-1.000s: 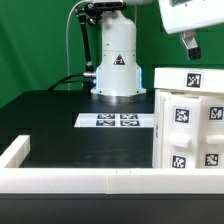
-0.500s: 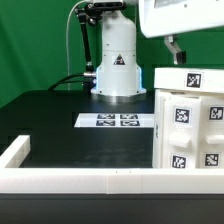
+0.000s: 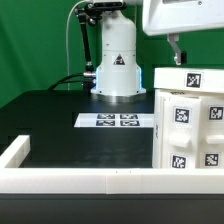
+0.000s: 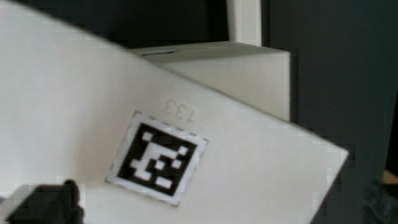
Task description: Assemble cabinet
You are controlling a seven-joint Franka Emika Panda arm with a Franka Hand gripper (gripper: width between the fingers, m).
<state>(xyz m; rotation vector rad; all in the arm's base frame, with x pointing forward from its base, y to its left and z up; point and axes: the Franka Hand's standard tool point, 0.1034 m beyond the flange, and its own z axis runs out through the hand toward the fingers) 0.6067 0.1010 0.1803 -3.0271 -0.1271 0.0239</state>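
One white tagged cabinet (image 3: 188, 120) stands on my black table (image 3: 70, 140) under the gripper (image 3: 176, 48), jaws open and empty, assembly seemingly unfinished.

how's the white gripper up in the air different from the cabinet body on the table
My empty gripper hangs above the table at the exterior view's upper right; the cabinet body stands on the table below it. The gripper shows no tags in the exterior view; the body shows several. Both are white.

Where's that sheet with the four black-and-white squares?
In the exterior view the marker board lies flat on the black table, just in front of the robot's white base, with the cabinet at the view's right.
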